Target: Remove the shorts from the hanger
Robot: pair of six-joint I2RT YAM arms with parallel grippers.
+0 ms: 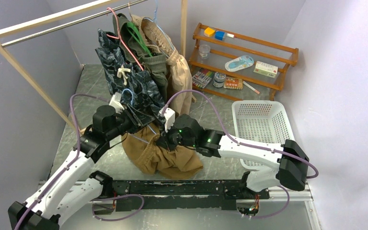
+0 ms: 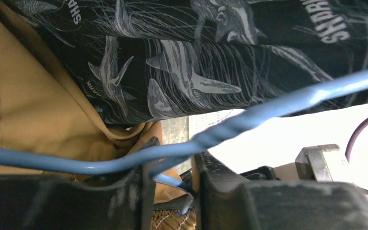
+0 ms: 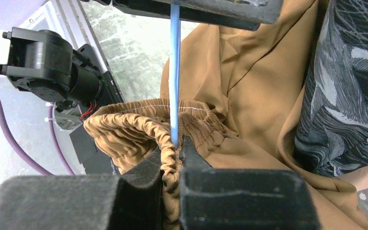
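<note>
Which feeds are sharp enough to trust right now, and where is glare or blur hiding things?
Top external: evenly lit, no glare. Left wrist: shark-print shorts crisp, blue hanger wire soft, a patch at right blown out white. Right wrist: tan waistband sharp, its own fingers blurred, upper left washed out.

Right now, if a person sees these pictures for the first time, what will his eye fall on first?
Probably the tan-brown shorts, bunched low at the centre of the top view; the right gripper is shut on their elastic waistband. Next, the blue wire hanger, which passes between the fingers of the left gripper, with the dark shark-print shorts hanging just behind.
</note>
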